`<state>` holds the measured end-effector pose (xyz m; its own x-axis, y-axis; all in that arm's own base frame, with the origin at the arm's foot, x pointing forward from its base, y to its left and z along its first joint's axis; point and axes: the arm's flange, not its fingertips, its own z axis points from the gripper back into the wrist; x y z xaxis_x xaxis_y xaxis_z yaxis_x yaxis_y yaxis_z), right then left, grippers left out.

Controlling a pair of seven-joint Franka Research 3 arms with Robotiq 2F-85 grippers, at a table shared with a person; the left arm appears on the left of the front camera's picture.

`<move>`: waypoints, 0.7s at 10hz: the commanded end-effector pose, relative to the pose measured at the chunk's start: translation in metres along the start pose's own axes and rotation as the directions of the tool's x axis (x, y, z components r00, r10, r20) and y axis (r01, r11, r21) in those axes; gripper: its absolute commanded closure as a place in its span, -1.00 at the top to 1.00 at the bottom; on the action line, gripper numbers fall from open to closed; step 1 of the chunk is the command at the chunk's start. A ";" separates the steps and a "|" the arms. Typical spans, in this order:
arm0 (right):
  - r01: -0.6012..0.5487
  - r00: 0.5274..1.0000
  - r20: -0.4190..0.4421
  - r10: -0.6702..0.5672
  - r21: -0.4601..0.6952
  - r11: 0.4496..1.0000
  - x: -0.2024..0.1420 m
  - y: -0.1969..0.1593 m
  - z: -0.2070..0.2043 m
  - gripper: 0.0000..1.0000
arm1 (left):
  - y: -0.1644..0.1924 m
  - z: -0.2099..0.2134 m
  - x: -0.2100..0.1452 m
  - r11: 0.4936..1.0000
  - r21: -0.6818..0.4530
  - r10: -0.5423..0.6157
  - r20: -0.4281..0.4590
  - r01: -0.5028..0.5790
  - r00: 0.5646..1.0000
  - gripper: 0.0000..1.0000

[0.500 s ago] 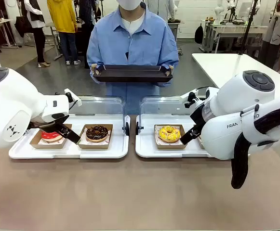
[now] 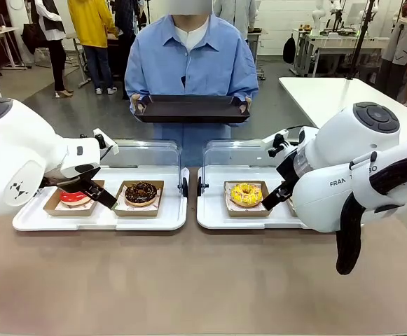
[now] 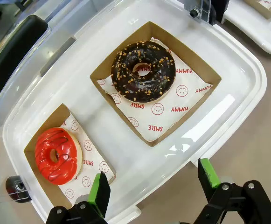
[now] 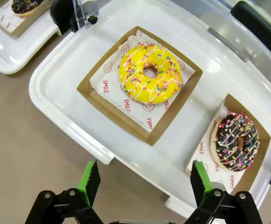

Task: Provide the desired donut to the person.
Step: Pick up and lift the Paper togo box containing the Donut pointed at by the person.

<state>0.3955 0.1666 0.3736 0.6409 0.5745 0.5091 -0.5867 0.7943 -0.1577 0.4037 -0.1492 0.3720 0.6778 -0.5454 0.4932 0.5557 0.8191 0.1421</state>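
The person (image 2: 192, 63) in a light blue shirt stands at the far side and holds a dark tray (image 2: 192, 108) in both hands. A red-glazed donut (image 3: 58, 155) and a chocolate donut with nut bits (image 3: 143, 71) lie in paper boxes on the left white tray (image 3: 247, 74). My left gripper (image 3: 154, 179) hangs open above that tray's near edge, holding nothing. A yellow sprinkled donut (image 4: 150, 73) and a chocolate donut with coloured sprinkles (image 4: 238, 141) lie on the right white tray (image 4: 46, 88). My right gripper (image 4: 144, 179) hovers open over its near rim.
Both white trays have clear lids (image 2: 143, 154) raised at the back, with black hinges (image 2: 184, 186) between them. In the front view the left gripper (image 2: 94, 190) is by the red donut (image 2: 72, 197) and the right gripper (image 2: 277, 194) beside the yellow donut (image 2: 246, 194). Bare brown tabletop (image 2: 189, 280) lies in front.
The person has shifted a little and the dark tray sits slightly lower. Both arms and all donuts are where they were.
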 end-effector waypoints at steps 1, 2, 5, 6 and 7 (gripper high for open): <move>0.000 1.000 0.000 0.000 0.000 1.000 0.000 0.000 0.000 1.00 | 0.000 0.000 0.000 1.000 0.000 0.000 0.000 0.000 1.000 1.00; 0.000 1.000 0.000 0.000 0.000 1.000 0.000 0.000 0.000 1.00 | 0.000 0.000 0.000 1.000 0.000 0.000 0.000 0.000 1.000 1.00; 0.000 1.000 0.000 0.000 0.000 1.000 0.000 0.000 0.000 1.00 | 0.000 0.000 0.000 1.000 0.000 0.000 0.000 0.000 1.000 1.00; 0.000 1.000 0.000 0.000 0.000 1.000 0.000 0.000 0.000 1.00 | 0.000 0.000 0.000 1.000 0.000 0.000 0.000 0.000 1.000 1.00; 0.000 1.000 0.000 0.000 0.000 1.000 0.000 0.000 0.000 1.00 | 0.000 0.000 0.000 1.000 0.000 0.000 0.000 0.000 1.000 1.00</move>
<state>0.3955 0.1666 0.3736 0.6409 0.5745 0.5091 -0.5867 0.7943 -0.1577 0.4037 -0.1492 0.3720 0.6778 -0.5454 0.4932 0.5557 0.8191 0.1421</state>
